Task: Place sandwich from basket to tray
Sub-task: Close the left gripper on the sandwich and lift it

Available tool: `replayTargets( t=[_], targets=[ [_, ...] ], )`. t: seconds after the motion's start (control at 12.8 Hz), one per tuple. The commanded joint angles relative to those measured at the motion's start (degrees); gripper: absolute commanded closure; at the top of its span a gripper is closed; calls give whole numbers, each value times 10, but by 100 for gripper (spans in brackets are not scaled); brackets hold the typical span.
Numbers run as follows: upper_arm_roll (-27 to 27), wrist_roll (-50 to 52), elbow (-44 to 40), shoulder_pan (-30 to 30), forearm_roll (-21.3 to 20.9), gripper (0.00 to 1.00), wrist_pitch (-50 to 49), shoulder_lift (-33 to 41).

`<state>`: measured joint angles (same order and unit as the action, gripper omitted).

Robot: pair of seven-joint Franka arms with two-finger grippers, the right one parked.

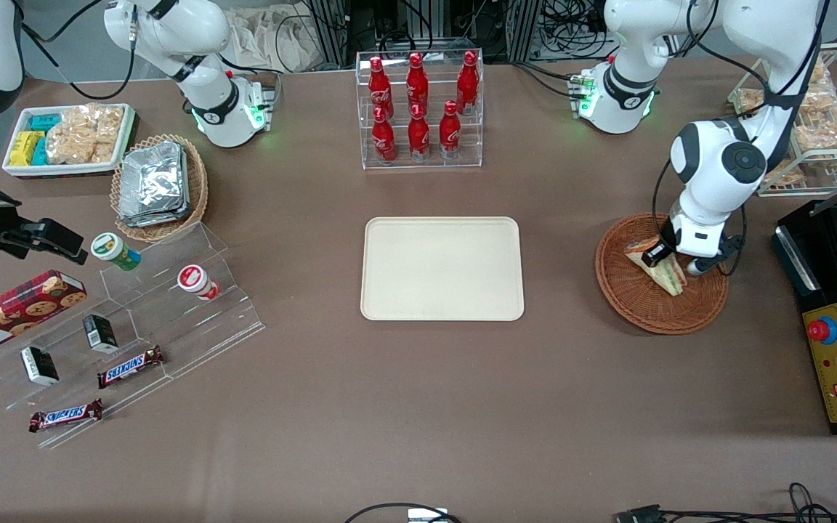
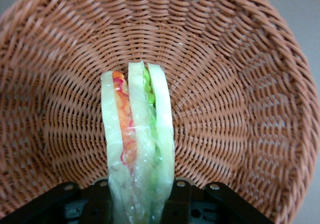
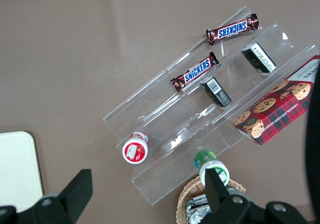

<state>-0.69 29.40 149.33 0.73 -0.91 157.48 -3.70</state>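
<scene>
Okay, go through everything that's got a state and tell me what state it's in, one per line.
Gripper: down in the basket, shut on the sandwich.
Sandwich: wrapped in clear film, standing on edge between the fingers.
Basket: holds only the sandwich.
Tray: bare.
Cola bottles: upright, capped, in their clear rack.

End effector hides sandwich top; wrist view cuts sandwich's gripped end.

Even overhead light, soft shadows under gripper over the basket; sandwich wrap glints, close-up slightly soft.
</scene>
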Motion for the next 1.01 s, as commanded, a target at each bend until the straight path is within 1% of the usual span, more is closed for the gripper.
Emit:
replayTargets(
  t=[0.0,0.08,0.31,0.62,0.94],
  targets=[
    [0,-78,-20,-4,-4,74,-78,62],
    [0,-110,-39,-4,-4,74,-114,71],
    [-1,-232,-130,-5,-4,75,-262,91],
    [-33,-320,-277,-6,-2,75,-421,90],
    [-120,-323,-301,-6,-2,75,-430,96]
  ],
)
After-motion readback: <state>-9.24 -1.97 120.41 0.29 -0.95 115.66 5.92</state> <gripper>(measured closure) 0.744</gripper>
